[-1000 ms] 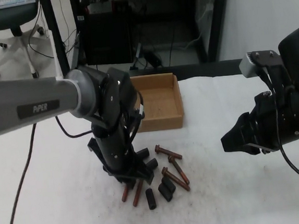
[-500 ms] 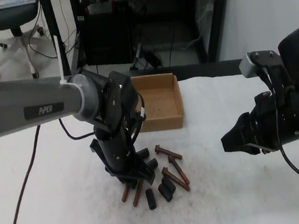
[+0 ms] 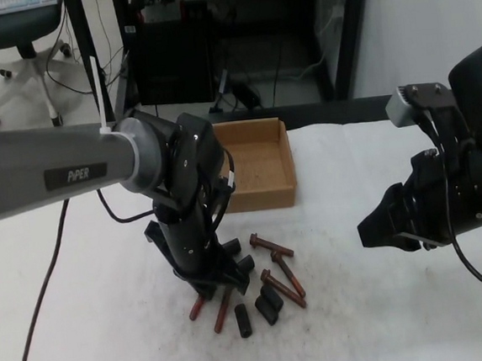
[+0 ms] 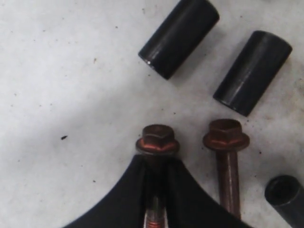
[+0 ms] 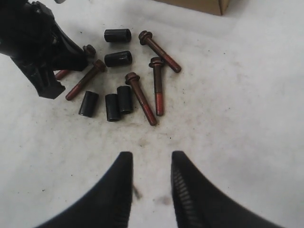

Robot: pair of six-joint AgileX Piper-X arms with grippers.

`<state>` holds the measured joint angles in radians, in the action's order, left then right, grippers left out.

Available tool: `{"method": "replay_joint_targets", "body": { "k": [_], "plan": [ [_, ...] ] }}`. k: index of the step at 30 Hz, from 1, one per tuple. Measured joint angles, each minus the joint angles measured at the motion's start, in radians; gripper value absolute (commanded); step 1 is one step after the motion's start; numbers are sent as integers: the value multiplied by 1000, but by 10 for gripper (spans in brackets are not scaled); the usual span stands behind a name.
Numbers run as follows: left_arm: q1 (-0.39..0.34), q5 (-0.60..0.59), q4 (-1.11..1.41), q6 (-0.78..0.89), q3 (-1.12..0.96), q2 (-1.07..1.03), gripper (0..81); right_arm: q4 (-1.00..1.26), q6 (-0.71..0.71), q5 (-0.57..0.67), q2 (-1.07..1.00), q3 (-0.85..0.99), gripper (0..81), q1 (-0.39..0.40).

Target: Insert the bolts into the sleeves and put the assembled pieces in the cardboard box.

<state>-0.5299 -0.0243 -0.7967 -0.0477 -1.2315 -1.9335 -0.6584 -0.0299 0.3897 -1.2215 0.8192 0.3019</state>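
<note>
My left gripper (image 4: pixel 156 166) is clenched on one bolt (image 4: pixel 157 141) just below its head. The shank lies along the fingers, probably to keep it aligned. My right gripper (image 5: pixel 152 161) hangs released, beside the pile. Before the cardboard box (image 3: pixel 264 198) lie four more bolts and five sleeves (image 4: pixel 179 39), none assembled.

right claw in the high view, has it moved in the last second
No. The right claw, open, sits just as far right of the cardboard box as before.
</note>
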Motion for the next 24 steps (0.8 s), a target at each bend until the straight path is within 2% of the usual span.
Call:
{"method": "replay_joint_targets", "body": {
  "k": [6,11,19,21,24],
  "plan": [
    [9,7,1,18,6,31,4,-36,0,0,0,0,272,0],
    [29,59,11,18,15,164,4,-46,0,59,0,0,272,7],
    [125,103,95,138,15,509,4,-2,-10,113,0,0,272,112],
    [148,93,116,170,17,561,4,26,-27,107,0,0,272,133],
    [224,9,208,258,87,716,4,117,-100,103,-14,3,272,188]
  ]
}}
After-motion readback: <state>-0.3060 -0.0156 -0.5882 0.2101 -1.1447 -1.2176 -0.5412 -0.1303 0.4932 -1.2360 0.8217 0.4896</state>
